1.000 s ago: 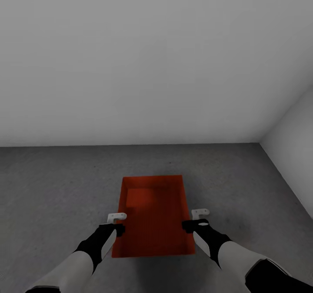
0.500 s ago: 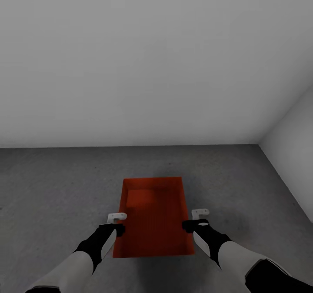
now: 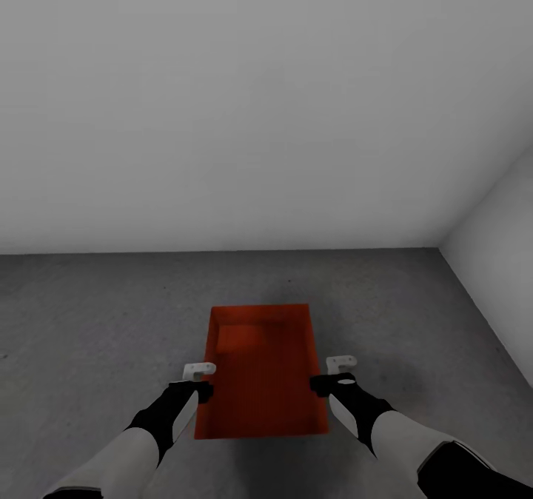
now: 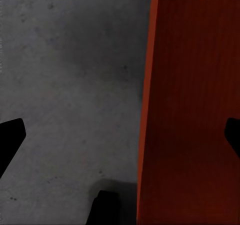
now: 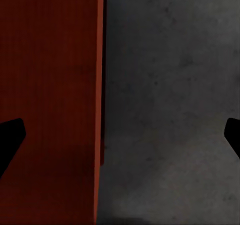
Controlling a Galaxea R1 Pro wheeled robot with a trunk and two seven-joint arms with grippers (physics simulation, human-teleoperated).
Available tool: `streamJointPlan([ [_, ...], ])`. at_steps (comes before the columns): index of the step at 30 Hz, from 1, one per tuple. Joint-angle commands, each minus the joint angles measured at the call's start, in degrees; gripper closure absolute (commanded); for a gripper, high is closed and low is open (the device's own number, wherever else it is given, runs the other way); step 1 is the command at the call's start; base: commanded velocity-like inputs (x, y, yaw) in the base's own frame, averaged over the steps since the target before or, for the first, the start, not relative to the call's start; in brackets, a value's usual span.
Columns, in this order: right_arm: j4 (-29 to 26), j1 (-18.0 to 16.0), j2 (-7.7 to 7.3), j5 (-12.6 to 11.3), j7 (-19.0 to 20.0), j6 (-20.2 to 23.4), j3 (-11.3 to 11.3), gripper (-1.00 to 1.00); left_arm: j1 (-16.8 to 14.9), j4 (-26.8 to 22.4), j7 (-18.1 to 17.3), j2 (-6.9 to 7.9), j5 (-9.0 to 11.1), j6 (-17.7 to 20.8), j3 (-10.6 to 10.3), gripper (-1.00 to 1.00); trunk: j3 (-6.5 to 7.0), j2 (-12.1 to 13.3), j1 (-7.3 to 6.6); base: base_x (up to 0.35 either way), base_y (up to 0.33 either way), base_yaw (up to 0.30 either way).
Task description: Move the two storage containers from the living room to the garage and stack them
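- Head view: one red-orange storage container [image 3: 260, 373] sits open-topped on the dark grey concrete floor [image 3: 96, 321] of the garage, at about 6 o'clock in the picture, its long axis running away from the robot toward the plain white-grey back wall [image 3: 259, 99]. A second wall [image 3: 496, 262] meets it in a corner at about 3 o'clock.
- The left gripper [image 3: 198, 380] hangs at the container's 9 o'clock wall, near its closer end; the right gripper [image 3: 332, 374] hangs at the 3 o'clock wall, opposite it. From here I cannot tell whether either one touches the rim.
- Left wrist view: the left gripper [image 4: 120, 137] stands spread wide, its two dark fingertips [image 4: 11, 137] far apart, one over the bare floor [image 4: 70, 85] and the other over the container's inside [image 4: 195, 95]. The container's side wall runs between them, unpinched. A small dark shape [image 4: 106, 205] lies on the floor just beside that wall; I cannot tell what it is.
- Right wrist view: the right gripper [image 5: 120, 137] is likewise parted wide, one fingertip [image 5: 10, 137] over the container's interior [image 5: 47, 85], the other over the floor [image 5: 170, 95]. The container's wall passes between the tips, apart from both.
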Motion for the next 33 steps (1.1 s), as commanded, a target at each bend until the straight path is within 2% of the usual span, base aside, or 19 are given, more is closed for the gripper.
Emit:
streamJointPlan([
  [1,-0.13,-0.02,-0.02,-0.33,-0.36,0.36,0.48,-1.0,0.0,-0.11,0.26,-0.02,0.38,0.27,0.02,-1.0,0.15,0.39,-0.23,0.0,0.0,0.0],
  [19,-0.13,-0.03,-0.02,-0.4,-0.36,0.34,0.39,-1.0,0.0,-0.1,0.25,-0.02,0.38,0.27,0.01,-1.0,3.45,7.61,-4.18,0.0,0.0,0.0],
  [33,-0.13,-0.02,0.06,-0.44,-0.36,0.27,0.22,-1.0,0.0,-0.18,0.4,-0.02,0.38,0.19,-0.06,-1.0,7.08,13.23,-7.25,0.0,0.0,0.0],
])
